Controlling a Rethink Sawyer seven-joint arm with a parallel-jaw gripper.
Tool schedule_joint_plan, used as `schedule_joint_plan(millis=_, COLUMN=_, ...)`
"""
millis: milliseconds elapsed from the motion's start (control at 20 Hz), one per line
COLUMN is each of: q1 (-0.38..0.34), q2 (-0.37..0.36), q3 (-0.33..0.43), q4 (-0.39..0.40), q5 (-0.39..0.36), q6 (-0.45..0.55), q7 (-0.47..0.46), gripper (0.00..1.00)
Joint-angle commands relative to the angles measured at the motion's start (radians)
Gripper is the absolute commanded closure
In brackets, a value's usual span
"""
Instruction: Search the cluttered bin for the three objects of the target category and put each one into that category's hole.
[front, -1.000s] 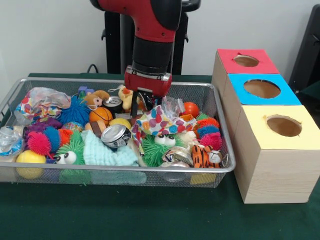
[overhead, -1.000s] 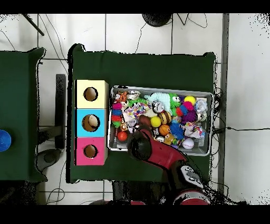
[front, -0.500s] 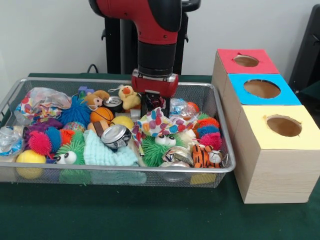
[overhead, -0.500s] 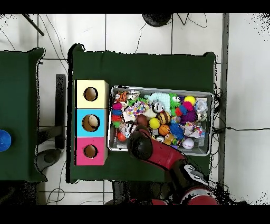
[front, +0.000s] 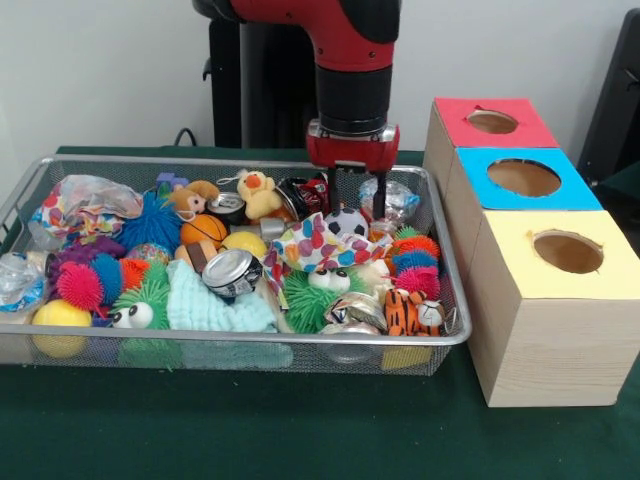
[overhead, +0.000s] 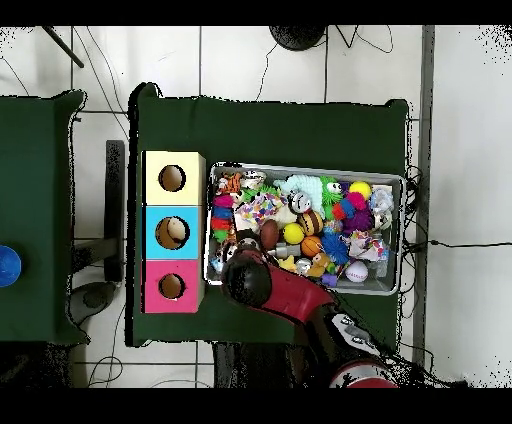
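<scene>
The wire bin (front: 250, 338) is packed with toys. Among them are a small basketball (front: 203, 230), a soccer ball (front: 347, 222), a yellow ball (front: 60, 315), a tin can (front: 232, 270), a duck plush (front: 258, 192), a tiger plush (front: 405, 312) and a spotted cloth (front: 320, 245). My gripper (front: 360, 195) hangs over the bin's back right part, just above the soccer ball and next to a clear plastic bag (front: 397, 198). Its fingers stand apart with nothing between them. In the overhead view the red arm (overhead: 250, 280) covers the gripper at the bin's (overhead: 305, 168) lower left corner.
Three boxes with round holes stand in a row beside the bin: red (front: 491, 121), blue (front: 523, 177) and yellow (front: 567, 251). From above, the blue box's hole (overhead: 171, 232) shows something pale inside. Green cloth covers the table around the bin.
The gripper has moved right along the back of the bin, from the spotted cloth to the back right corner. The soccer ball, hidden before, now shows.
</scene>
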Motion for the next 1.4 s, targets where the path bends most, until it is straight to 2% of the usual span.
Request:
schedule_joint_plan(millis=50, q1=0.042, q2=-0.05, q3=0.106, q4=0.035, q5=0.11, q6=0.169, q7=0.256, gripper=0.0)
schedule_joint_plan(millis=350, q1=0.062, q2=-0.094, q3=0.092, q4=0.041, q5=0.121, q6=0.211, q7=0.224, gripper=0.0)
schedule_joint_plan(millis=700, q1=0.05, q2=-0.102, q3=0.108, q4=0.044, q5=0.127, q6=0.241, q7=0.201, gripper=0.0)
schedule_joint_plan(millis=900, q1=0.055, q2=-0.07, q3=0.107, q4=0.033, q5=0.107, q6=0.195, q7=0.189, gripper=0.0)
schedule_joint_plan(millis=1150, q1=0.065, q2=-0.025, q3=0.099, q4=0.023, q5=0.085, q6=0.07, q7=0.207, gripper=0.0)
schedule_joint_plan(millis=1200, q1=0.083, q2=-0.03, q3=0.079, q4=0.022, q5=0.082, q6=0.065, q7=0.211, gripper=0.0)
schedule_joint_plan(millis=1400, q1=0.231, q2=-0.035, q3=-0.103, q4=-0.057, q5=0.066, q6=0.148, q7=0.191, gripper=0.0)
